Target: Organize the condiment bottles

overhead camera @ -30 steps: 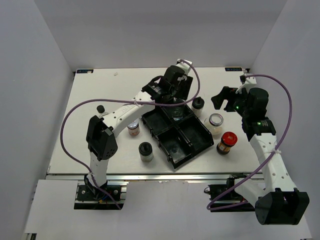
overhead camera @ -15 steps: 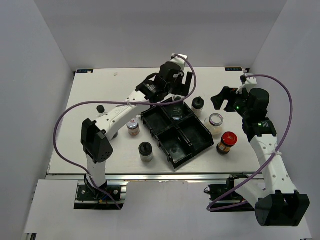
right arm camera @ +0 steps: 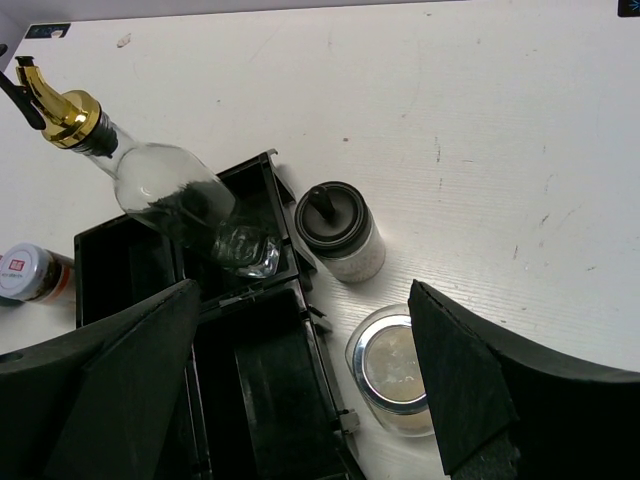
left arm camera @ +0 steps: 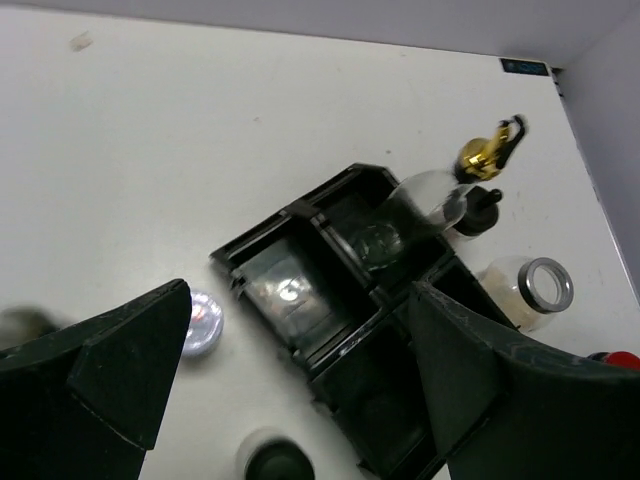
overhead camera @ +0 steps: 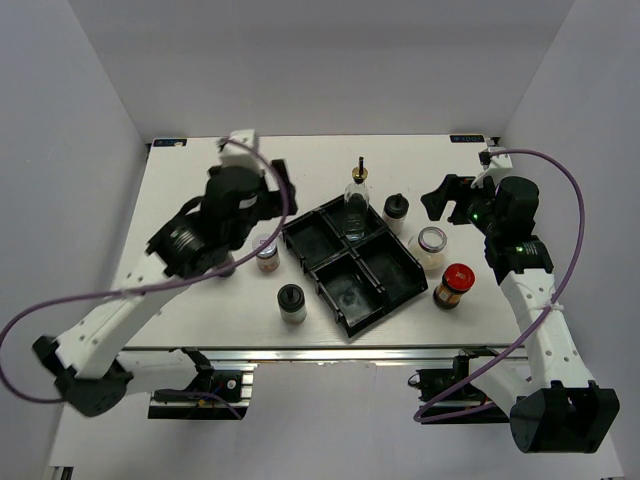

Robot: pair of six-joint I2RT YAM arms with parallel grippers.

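Note:
The tall clear gold-spouted bottle (overhead camera: 356,203) (left arm camera: 428,196) (right arm camera: 168,184) stands free in the far compartment of the black tray (overhead camera: 352,332) (left arm camera: 232,258) (right arm camera: 128,226). My left gripper (overhead camera: 278,195) (left arm camera: 300,330) is open and empty, high above the table to the left of the tray. Also open and empty, my right gripper (overhead camera: 440,196) (right arm camera: 305,300) hovers right of the tray over a silver-rimmed clear jar (overhead camera: 431,243) (right arm camera: 400,370). A black-capped jar (overhead camera: 396,208) (right arm camera: 340,230) stands beside the tray's far right side.
A red-lidded jar (overhead camera: 455,283) stands right of the tray. A black-lidded jar (overhead camera: 291,300) (left arm camera: 275,462) and a white-lidded jar (overhead camera: 266,254) (left arm camera: 203,320) stand left of it. The other three tray compartments hold nothing. Walls close in the table's sides and back.
My left gripper opened and let go of the clear bottle, which now stands in the tray. The left arm pulled back to the left and up. The right arm stayed put.

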